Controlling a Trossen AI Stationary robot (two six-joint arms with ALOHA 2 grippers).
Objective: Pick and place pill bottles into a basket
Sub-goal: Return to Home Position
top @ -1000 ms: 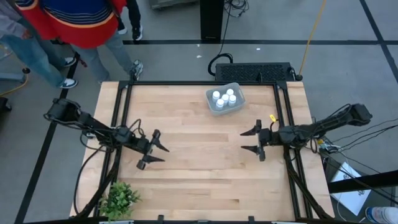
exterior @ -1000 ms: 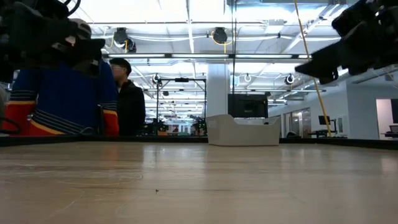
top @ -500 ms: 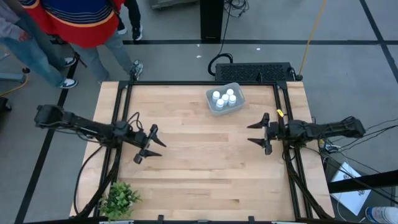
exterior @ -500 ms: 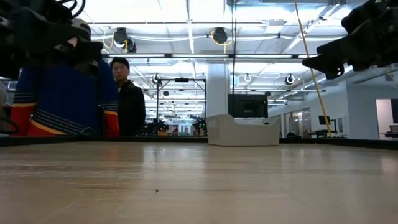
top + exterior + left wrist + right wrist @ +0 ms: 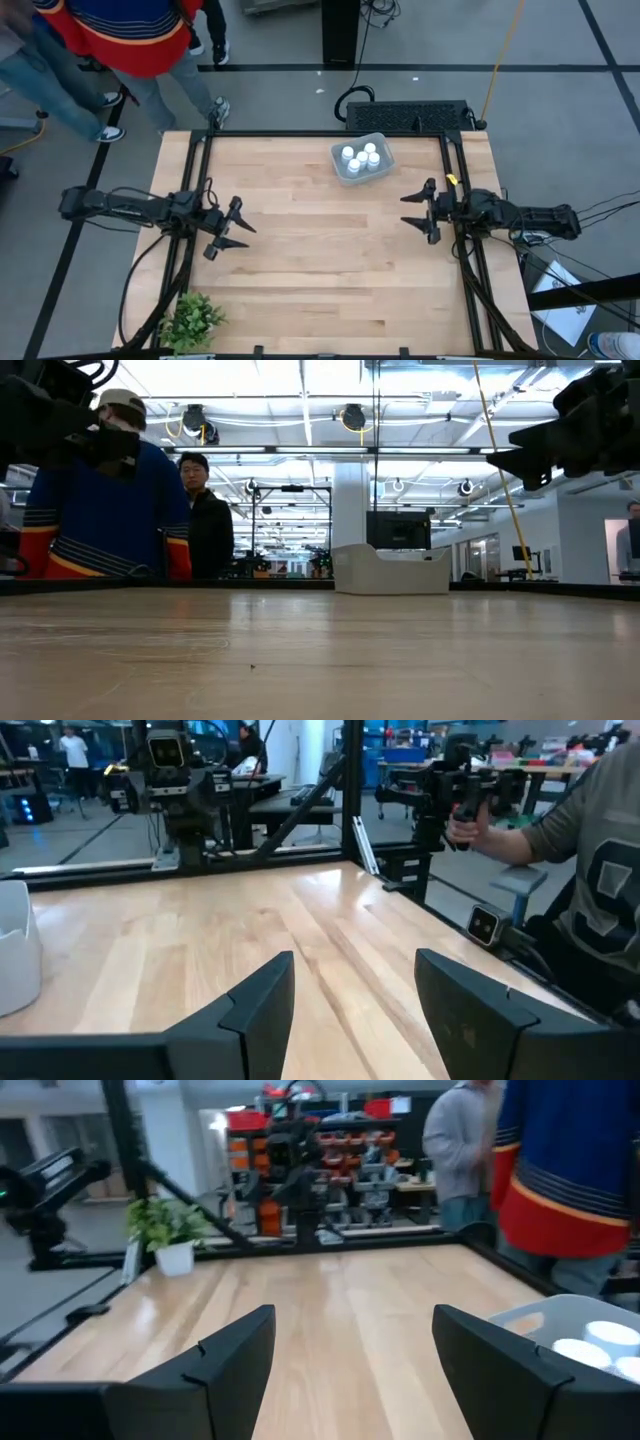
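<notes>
1. Since a second ago the left gripper (image 5: 246, 232) and right gripper (image 5: 404, 210) have drawn back toward the sides of the table (image 5: 320, 290);
2. pill bottles (image 5: 360, 157) stand clustered in the basket (image 5: 386, 150), near the far edge;
3. I see the left gripper's jaws wide apart and empty; the right gripper's likewise;
4. a potted plant (image 5: 190, 320) sits at the near left corner; people (image 5: 130, 40) stand beyond the far left.

High view, upper centre: pill bottles (image 5: 361, 157) cluster in the basket (image 5: 336, 160), too small to count surely. Low view, centre: the basket wall hides them. Both wrist views crop the basket.
</notes>
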